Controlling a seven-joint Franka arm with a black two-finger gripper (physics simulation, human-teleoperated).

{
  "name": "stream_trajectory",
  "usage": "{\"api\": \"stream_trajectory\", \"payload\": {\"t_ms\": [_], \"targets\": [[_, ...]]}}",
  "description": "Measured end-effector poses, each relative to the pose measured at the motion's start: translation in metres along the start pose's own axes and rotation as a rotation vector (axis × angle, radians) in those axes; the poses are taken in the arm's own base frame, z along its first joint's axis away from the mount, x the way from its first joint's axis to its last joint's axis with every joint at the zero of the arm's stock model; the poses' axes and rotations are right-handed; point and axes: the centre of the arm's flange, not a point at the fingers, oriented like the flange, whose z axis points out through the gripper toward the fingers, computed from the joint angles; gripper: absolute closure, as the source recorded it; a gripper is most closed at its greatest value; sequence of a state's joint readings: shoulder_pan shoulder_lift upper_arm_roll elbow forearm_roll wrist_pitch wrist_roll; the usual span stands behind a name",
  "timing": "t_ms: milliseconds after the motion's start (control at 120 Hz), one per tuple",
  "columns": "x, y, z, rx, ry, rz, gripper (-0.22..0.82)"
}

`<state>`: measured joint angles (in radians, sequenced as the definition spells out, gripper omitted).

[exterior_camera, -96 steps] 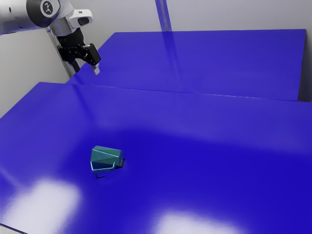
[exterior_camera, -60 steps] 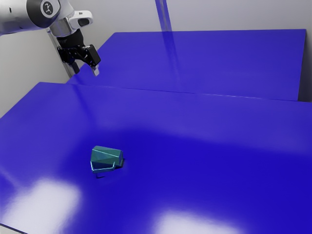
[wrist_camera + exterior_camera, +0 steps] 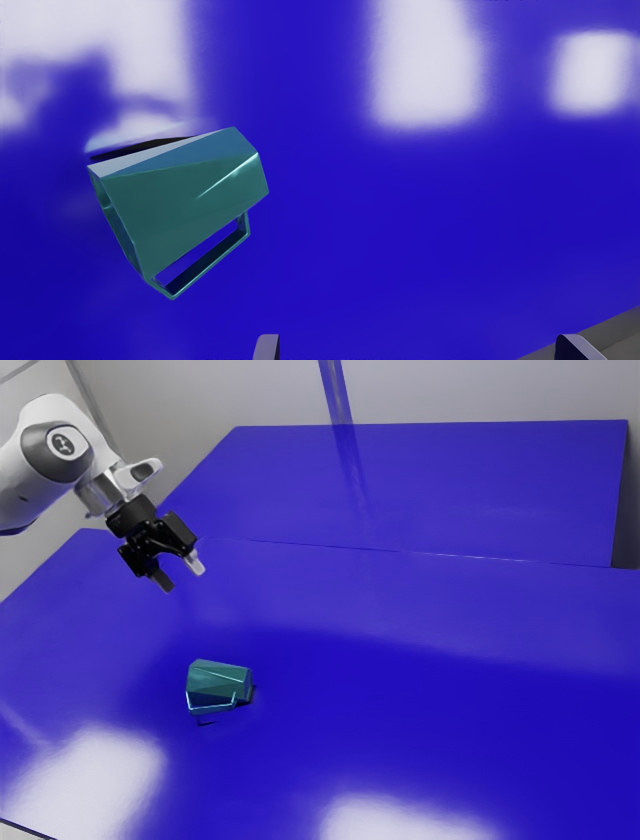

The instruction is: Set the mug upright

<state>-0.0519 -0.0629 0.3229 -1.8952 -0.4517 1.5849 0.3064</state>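
Gripper and mug at a blue table. The black two-finger gripper was in a released state, its fingers parted by a wide gap, with blue tabletop visible between them in the wrist view. It grasped nothing and hung above the table, well apart from the mug. In the exterior view, the arm entered from the left, with the gripper inclined above and slightly to the left of the mug.

The teal, faceted mug lay on its side on the tabletop, its broader, open end toward the exterior view's left and its narrower base toward the right. In the wrist view, the angular handle projected from the side of the body nearer the fingers. The mouth was seen obliquely, exposing a narrow strip of inner wall; whether the mug contained anything could not be determined.
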Motion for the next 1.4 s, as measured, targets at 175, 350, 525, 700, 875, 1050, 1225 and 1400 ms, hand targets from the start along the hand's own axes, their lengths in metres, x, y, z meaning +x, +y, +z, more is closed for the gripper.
{"api": "stream_trajectory", "payload": {"t_ms": [175, 350, 525, 700, 875, 1050, 1225, 1400], "targets": [[-0.033, -0.109, -0.008, -0.078, 0.114, -0.158, 0.00], [-0.037, -0.129, 0.023, -0.122, 0.163, -0.170, 0.00], [-0.041, -0.150, 0.063, -0.187, 0.212, -0.213, 0.00], [-0.042, -0.172, 0.096, -0.251, 0.265, -0.273, 0.00], [-0.045, -0.187, 0.126, -0.276, 0.266, -0.301, 0.00], [-0.049, -0.183, 0.146, -0.320, 0.266, -0.302, 0.00], [-0.040, -0.170, 0.166, -0.369, 0.263, -0.290, 0.00], [-0.028, -0.148, 0.181, -0.399, 0.250, -0.239, 0.04]]}}
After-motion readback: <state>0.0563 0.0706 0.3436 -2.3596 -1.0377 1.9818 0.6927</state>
